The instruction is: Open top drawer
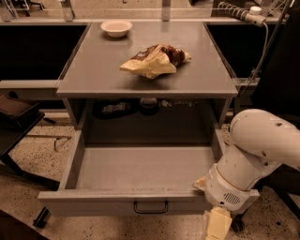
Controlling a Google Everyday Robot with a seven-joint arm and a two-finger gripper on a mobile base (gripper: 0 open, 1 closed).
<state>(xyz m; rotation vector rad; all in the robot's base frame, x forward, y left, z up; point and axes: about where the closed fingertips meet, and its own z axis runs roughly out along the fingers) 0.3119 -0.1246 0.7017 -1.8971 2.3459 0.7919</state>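
Grey top drawer (140, 171) with black handle (151, 207) beneath a grey surface (93, 70) bearing a white bowl (116, 27) and yellow-brown bag (154, 60); cream hand (216, 225) low at right over speckled floor (37, 154).

I see speckled terrazzo floor (33, 154) under dim, warm light. Grey tabletop (93, 70) in the centre, dark bays either side, pale ledge (37, 21) along the back. Power strip (236, 12) top right, white cable (263, 47) dropping from it. Dark stand (16, 110) at left edge. End effector (218, 225) low at bottom right, above the floor.
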